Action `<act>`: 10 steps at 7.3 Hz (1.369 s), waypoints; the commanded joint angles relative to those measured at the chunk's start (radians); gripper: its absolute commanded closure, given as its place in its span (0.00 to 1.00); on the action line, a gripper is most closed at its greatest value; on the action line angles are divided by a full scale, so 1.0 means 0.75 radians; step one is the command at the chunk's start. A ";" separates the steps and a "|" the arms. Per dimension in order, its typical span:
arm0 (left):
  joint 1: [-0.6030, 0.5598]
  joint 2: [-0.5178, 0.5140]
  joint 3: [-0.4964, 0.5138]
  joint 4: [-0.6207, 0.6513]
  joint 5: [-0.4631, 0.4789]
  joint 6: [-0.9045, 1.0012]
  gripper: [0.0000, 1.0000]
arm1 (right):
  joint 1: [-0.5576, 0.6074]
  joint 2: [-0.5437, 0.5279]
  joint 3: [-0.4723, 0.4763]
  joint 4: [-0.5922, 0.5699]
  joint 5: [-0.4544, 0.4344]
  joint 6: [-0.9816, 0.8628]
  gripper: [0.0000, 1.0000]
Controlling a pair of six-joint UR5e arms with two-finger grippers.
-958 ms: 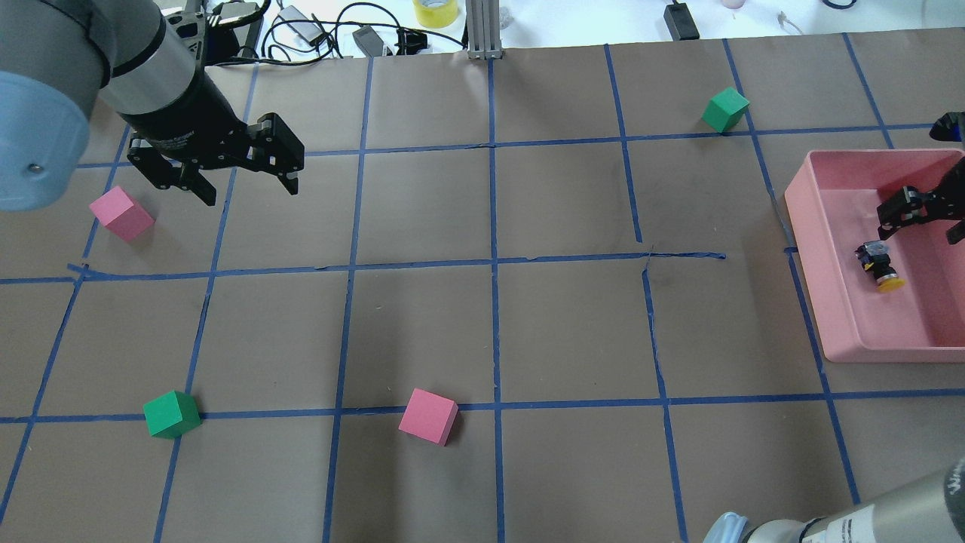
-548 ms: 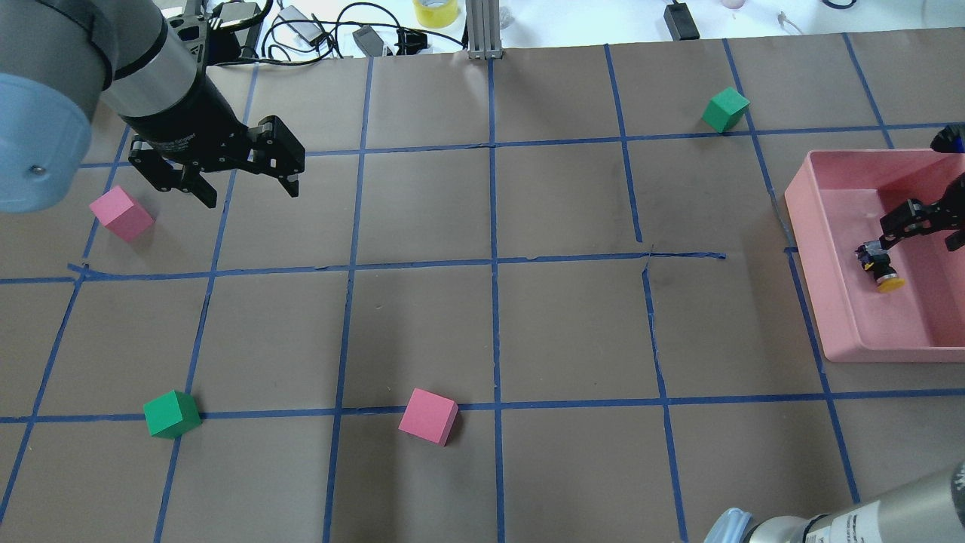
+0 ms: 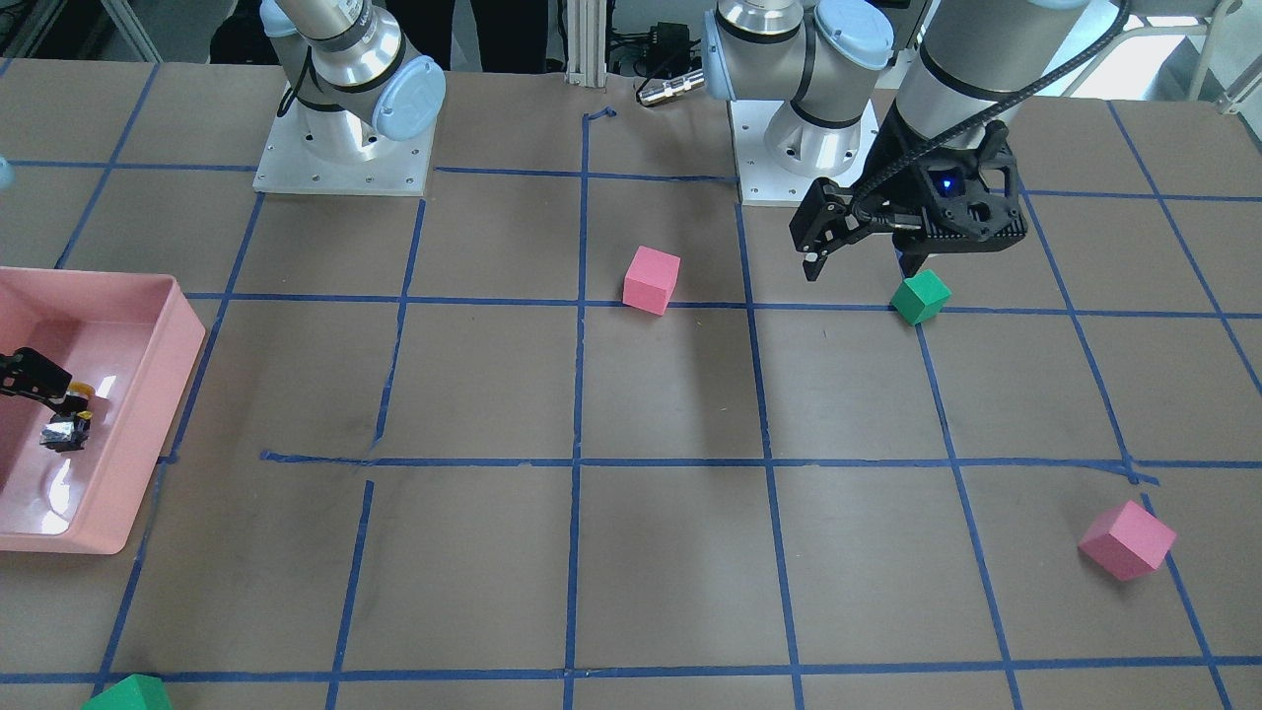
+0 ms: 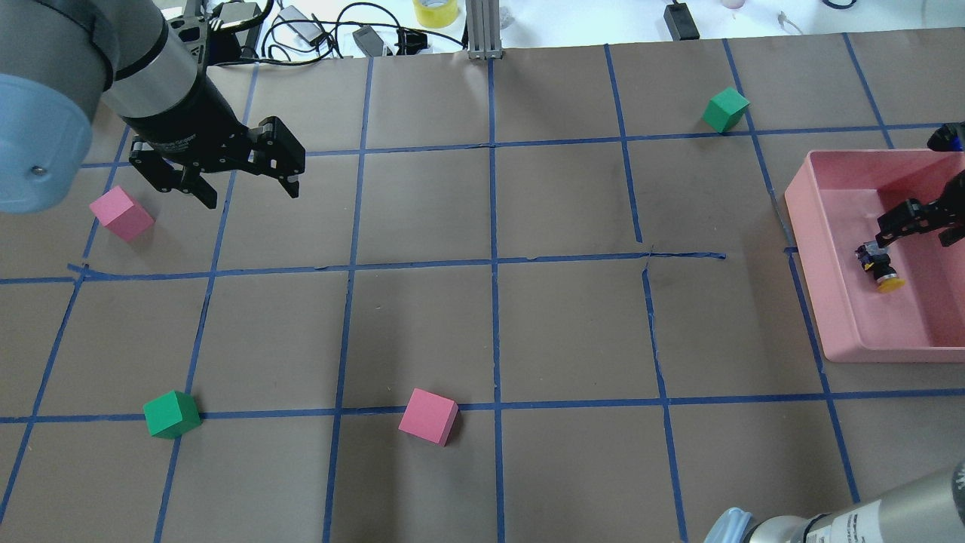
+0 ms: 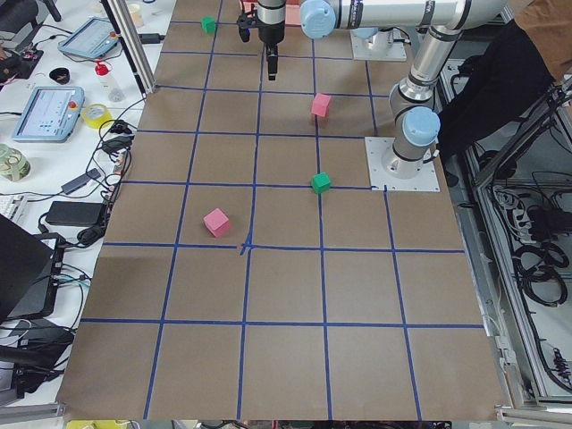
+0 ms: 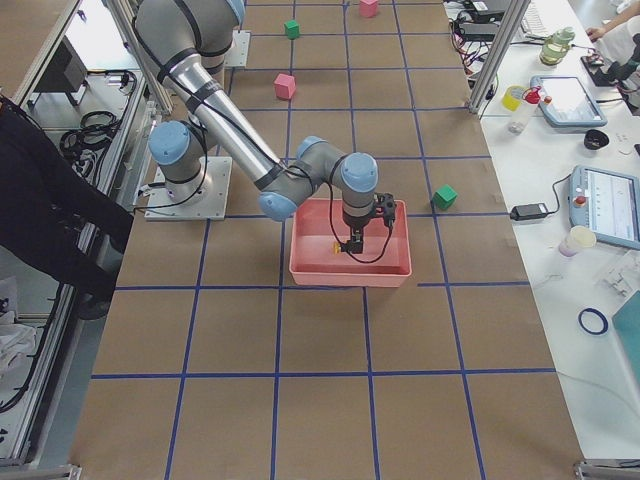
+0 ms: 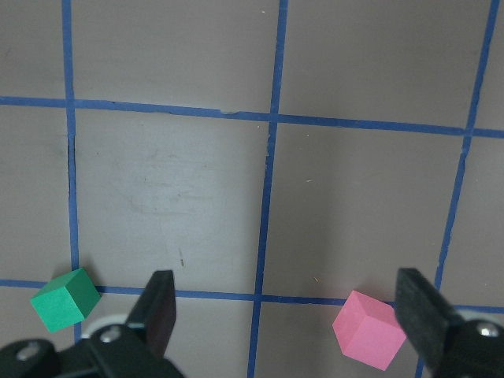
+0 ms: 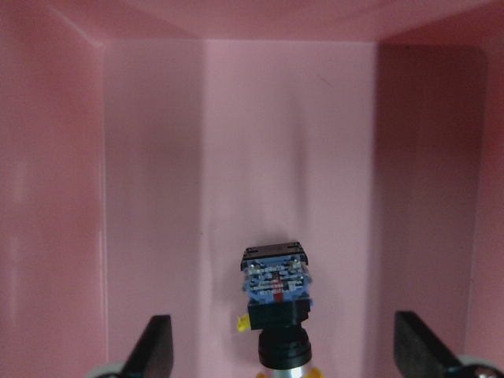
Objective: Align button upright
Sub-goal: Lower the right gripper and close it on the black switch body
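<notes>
The button (image 4: 880, 268) lies on its side inside the pink tray (image 4: 810, 249) at the right, yellow cap toward the robot, silvery block base away. In the right wrist view the button (image 8: 276, 303) sits between my two fingers, base end up. My right gripper (image 4: 914, 235) is open, well above the tray floor, over the button, not holding it. In the front-facing view one right finger (image 3: 35, 380) shows next to the button (image 3: 64, 429). My left gripper (image 4: 249, 194) is open and empty, hanging above the table's far left.
A pink cube (image 4: 121, 213) lies left of the left gripper. A green cube (image 4: 172, 413) and a second pink cube (image 4: 428, 416) sit near the front. Another green cube (image 4: 725, 109) is at the back right. Tray walls surround the button.
My right gripper has shifted slightly toward the button inside the tray. The button and the left arm have not moved.
</notes>
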 commanded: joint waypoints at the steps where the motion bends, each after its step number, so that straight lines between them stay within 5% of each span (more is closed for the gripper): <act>1: 0.000 0.000 0.000 0.001 0.000 0.000 0.00 | 0.000 0.019 0.039 -0.086 0.023 -0.038 0.00; 10: 0.000 0.000 0.000 0.001 0.000 0.000 0.00 | 0.000 0.084 0.046 -0.090 0.011 -0.057 0.00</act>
